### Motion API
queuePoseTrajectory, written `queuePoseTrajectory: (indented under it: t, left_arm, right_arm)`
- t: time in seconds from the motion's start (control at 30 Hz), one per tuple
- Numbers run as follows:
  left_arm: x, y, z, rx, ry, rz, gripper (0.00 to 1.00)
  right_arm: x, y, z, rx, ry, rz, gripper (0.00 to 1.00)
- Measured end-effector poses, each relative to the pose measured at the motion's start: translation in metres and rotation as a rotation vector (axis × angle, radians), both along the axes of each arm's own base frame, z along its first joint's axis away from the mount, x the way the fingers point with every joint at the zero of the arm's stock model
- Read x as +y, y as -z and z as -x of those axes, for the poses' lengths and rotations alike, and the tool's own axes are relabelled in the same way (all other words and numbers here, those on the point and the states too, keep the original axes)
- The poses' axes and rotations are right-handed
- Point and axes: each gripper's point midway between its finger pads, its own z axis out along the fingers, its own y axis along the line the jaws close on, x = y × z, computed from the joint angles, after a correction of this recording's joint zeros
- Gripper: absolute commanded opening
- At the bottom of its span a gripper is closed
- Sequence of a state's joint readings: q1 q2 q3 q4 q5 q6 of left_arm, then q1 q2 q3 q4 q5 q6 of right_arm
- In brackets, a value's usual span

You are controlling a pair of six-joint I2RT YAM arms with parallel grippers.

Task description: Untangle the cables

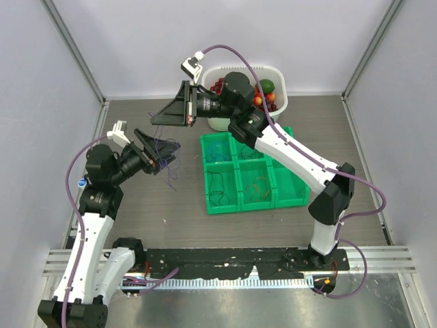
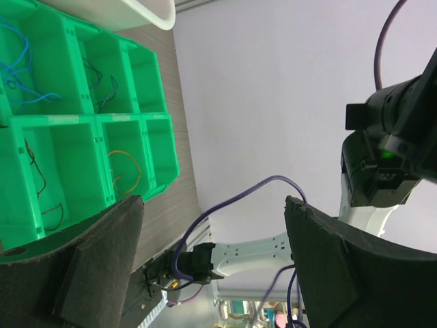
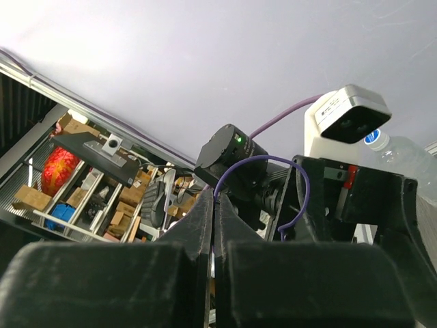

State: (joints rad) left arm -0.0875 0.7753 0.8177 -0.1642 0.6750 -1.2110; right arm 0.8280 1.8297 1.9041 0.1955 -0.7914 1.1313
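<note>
Left hand (image 1: 154,150): released, fingers spread, over the desk's (image 1: 136,205) left side.
Right hand (image 3: 213,219): clenched on the purple cable (image 3: 263,158), raised.
Green tray (image 1: 207,195): holds black cable (image 1: 218,188), orange cable (image 1: 259,184).

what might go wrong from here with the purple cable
The right tool pinches the purple cable near its tips, so the cable may slip out. The left tool is open close beside the right one, so the two might bump. Loose strands hang by the left tool and might snag on it.
</note>
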Motion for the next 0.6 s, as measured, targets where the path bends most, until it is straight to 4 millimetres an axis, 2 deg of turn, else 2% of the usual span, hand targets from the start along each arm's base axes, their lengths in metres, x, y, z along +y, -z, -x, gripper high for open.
queuePoseTrajectory:
  t: [0.17,0.3,0.6]
  left_arm:
    - [0.004,0.014,0.011,0.01,-0.011,-0.013,0.88]
    - [0.01,0.03,0.01,0.066,-0.047,-0.023,0.93]
    - [0.026,0.031,0.004,0.096,-0.139,-0.021,0.95]
  right_arm:
    - [-0.002,-0.001,-0.004,-0.005,0.01,0.001,0.01]
    - [-0.005,0.0,-0.01,-0.008,0.021,0.004,0.01]
    - [-0.011,0.002,-0.016,-0.023,0.022,0.008,0.01]
